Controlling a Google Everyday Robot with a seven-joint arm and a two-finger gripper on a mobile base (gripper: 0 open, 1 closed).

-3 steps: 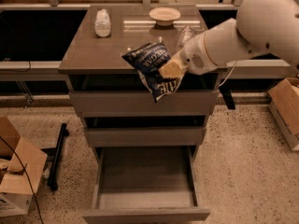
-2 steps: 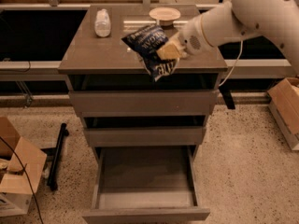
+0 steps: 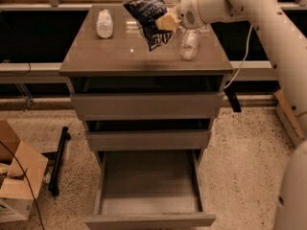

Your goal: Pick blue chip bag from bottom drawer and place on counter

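The blue chip bag [image 3: 149, 19], dark navy with white lettering, hangs in the air above the middle of the counter [image 3: 144, 56]. My gripper [image 3: 166, 22] is shut on the bag's right side, with the white arm reaching in from the upper right. The bottom drawer [image 3: 148, 190] is pulled open below, and its tray holds nothing that I can see. The two upper drawers are pushed in.
A clear plastic bottle [image 3: 104, 23] lies at the counter's back left and another [image 3: 189, 43] lies at its right, under my arm. A cardboard box [image 3: 17, 176] and a black bar [image 3: 58, 159] are on the floor to the left.
My gripper has carried the bag up and back, from in front of the counter's front edge to above the counter's middle.
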